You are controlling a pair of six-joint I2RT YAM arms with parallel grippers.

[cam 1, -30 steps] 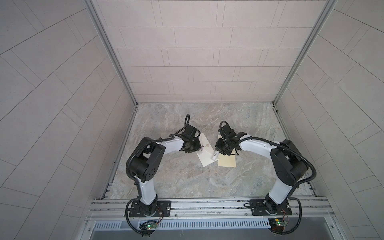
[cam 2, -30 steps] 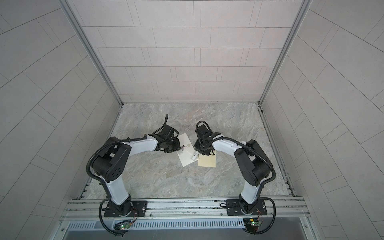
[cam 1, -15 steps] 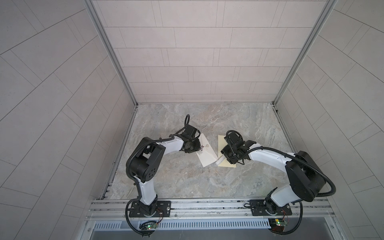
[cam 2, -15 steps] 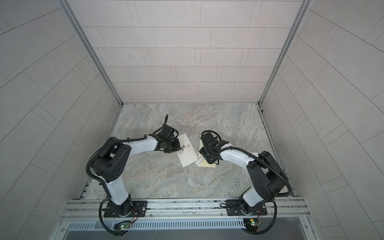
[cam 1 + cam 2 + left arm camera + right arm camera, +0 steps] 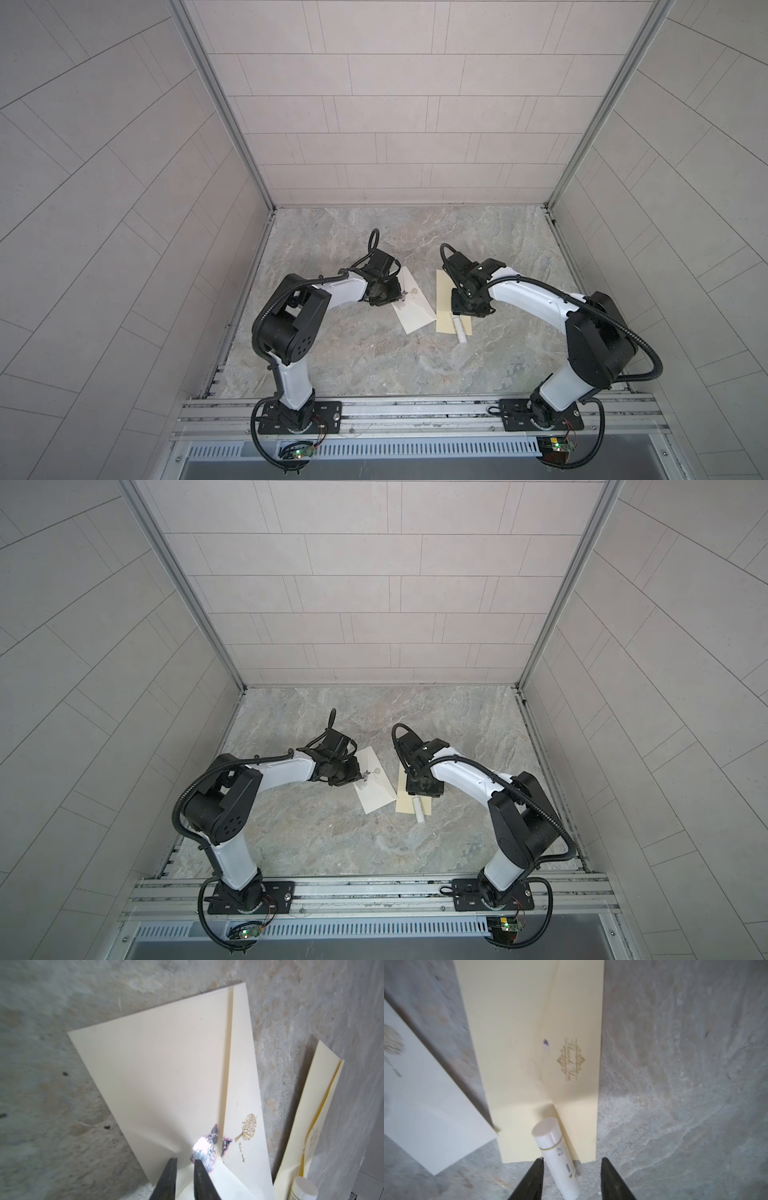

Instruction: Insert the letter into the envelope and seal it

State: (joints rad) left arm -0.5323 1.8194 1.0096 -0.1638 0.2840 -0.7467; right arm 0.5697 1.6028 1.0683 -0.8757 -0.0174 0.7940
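Note:
The cream envelope (image 5: pixel 415 316) (image 5: pixel 166 1064), with a gold tree print, lies flat mid-table. Its flap tip carries a crumpled silver seal (image 5: pixel 204 1150). My left gripper (image 5: pixel 400 296) (image 5: pixel 185 1160) pinches that lifted flap tip, its jaws nearly together. To its right lies the yellow letter (image 5: pixel 442 291) (image 5: pixel 519 1043), a "Thank You" card. A white glue stick (image 5: pixel 459 333) (image 5: pixel 556 1153) rests across the letter's front edge. My right gripper (image 5: pixel 465 316) (image 5: pixel 572 1159) hovers open over the stick, whose body lies loose between the fingers, close to one.
Grey marble tabletop (image 5: pixel 374 374), walled by tiled panels on three sides. Both arm bases stand on the metal rail (image 5: pixel 415 411) at the front. The envelope's front corner (image 5: pixel 433 1173) lies close beside the letter.
My right gripper has opened and shifted toward the front over the letter, and the glue stick now lies loose. The left gripper has held still on the flap.

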